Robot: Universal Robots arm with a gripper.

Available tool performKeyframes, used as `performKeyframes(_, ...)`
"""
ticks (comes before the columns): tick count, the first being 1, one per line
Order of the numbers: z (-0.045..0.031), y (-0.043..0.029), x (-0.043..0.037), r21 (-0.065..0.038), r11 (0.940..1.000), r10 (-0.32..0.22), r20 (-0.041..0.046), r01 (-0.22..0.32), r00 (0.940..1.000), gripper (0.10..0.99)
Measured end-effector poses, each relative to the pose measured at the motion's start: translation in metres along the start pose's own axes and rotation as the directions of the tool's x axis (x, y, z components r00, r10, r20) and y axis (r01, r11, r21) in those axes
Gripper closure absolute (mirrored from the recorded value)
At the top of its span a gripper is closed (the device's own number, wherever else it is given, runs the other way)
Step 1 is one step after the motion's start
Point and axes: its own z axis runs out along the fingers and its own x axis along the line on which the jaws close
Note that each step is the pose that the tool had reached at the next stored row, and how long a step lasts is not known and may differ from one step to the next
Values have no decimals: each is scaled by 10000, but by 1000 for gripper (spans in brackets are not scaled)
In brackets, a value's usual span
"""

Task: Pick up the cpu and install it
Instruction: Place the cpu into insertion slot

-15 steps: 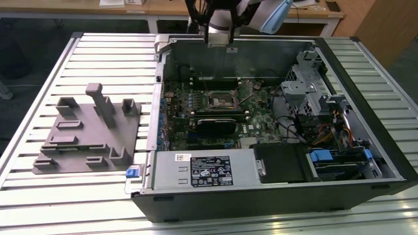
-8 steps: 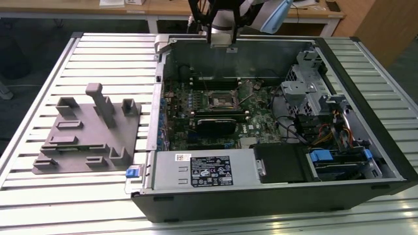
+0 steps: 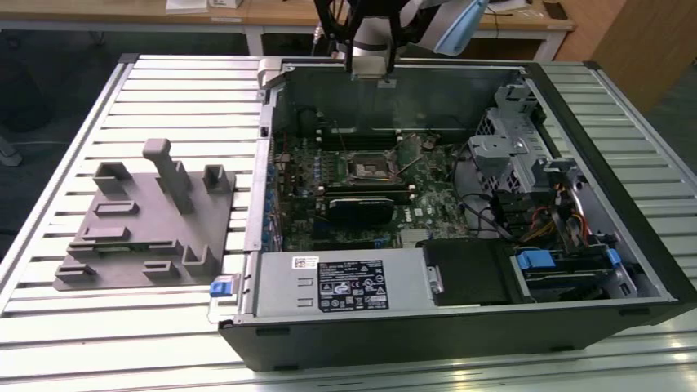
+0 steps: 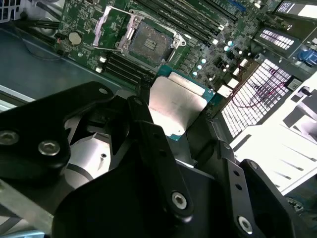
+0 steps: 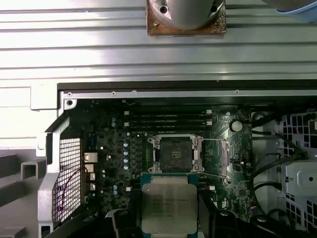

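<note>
Over the far wall of the open computer case [image 3: 610, 175], at 12 o'clock in the exterior view, the arm [image 3: 370, 37] hangs down from above. On its end the gripper [image 4: 178, 106] pinches the cpu [image 4: 176, 106] between two black fingers [image 4: 148, 129], one against each of two opposite edges. The chip's silvery top faces the cameras in both wrist views, and a thin green rim shows around it. It is held in the air, level with the fingertips and clear of the motherboard [image 3: 436, 200] beneath it.

In the first wrist view the cpu [image 5: 167, 206] sits between the gripper's dark fingers [image 5: 124, 220], with the socket [image 5: 176, 152] on the board beyond it and apart from it. The socket's contact field is exposed, and its hinged metal frame [image 4: 111, 25] is swung open to one side. Rows of memory slots [image 5: 167, 120] run along the socket's far side.

In the exterior view the socket [image 3: 368, 166] lies near the middle of the case, a black block [image 3: 365, 211] just at its 6 o'clock, and a labelled silver box [image 3: 338, 282] further the same way. Metal cages and cables [image 3: 534, 196] fill the case toward 3 o'clock. At 9 o'clock of the case a grey moulded fixture [image 3: 142, 233] rests on the slatted counter [image 3: 163, 90].
</note>
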Motion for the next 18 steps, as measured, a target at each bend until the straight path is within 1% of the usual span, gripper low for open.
performKeyframes(6, 7, 3, 0, -2, 9990, 453, 30, -453, 9990, 545)
performKeyframes(9, 12, 5, 1, -5, 9963, 862, 56, -862, 9963, 545)
performKeyframes(14, 19, 8, 1, -10, 9869, 1616, 104, -1616, 9868, 545)
performKeyframes(18, 24, 12, 1, -18, 9762, 2170, 139, -2170, 9761, 545)
